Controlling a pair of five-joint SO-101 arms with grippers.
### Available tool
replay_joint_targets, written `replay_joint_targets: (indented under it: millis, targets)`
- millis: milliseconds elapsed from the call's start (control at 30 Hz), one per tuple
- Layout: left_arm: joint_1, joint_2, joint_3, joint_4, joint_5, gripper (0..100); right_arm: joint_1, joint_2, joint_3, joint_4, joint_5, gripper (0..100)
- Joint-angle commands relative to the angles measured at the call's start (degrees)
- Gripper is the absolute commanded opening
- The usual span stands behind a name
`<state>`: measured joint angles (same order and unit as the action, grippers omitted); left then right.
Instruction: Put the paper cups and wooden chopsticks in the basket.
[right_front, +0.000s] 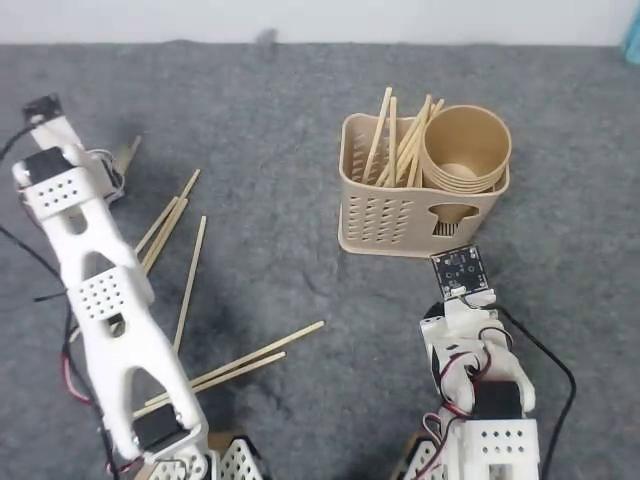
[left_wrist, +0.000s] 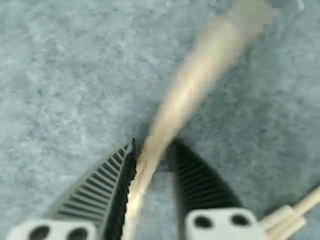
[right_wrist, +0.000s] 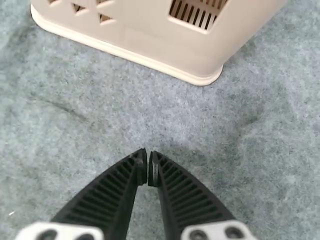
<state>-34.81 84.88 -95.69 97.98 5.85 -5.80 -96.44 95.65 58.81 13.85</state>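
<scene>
Left gripper (left_wrist: 152, 146): thin pale wooden chopstick (left_wrist: 200, 85) is being pinched near one end, towards the tabletop's far-left corner; slipping or pivoting is being risked. Right gripper (right_wrist: 148, 156): fingers closed, empty, before the beige perforated plastic basket (right_front: 400, 215).

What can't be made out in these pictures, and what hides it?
Left wrist view: the chopstick in the left end effector is blurred.
High view: the paper cups are nested, so their count is unclear.
High view: the left arm covers parts of the loose chopsticks.
Right wrist view: the basket has its top cut off.
</scene>
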Motion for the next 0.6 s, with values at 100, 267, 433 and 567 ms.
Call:
replay_joint_targets:
  millis: [100, 267, 433, 567]
  targets:
    - [-0.2, -8.3, 8.0, 2.9, -4.0, 2, 0.5, -0.8, 0.7, -1.5, 0.9, 3.3]
    - [0.9, -19.0, 28.7, 2.9, -6.6, 2, 0.5, -0.8, 0.6, -1.5, 0.9, 3.3]
    - [3.3, -35.3, 52.9, 2.6, -10.6, 2, 0.5, -0.8, 0.6, -1.5, 0.9, 3.3]
    - [4.7, -47.7, 67.9, 1.2, -12.4, 2, 0.6, -0.8, 0.6, -1.5, 0.9, 3.3]
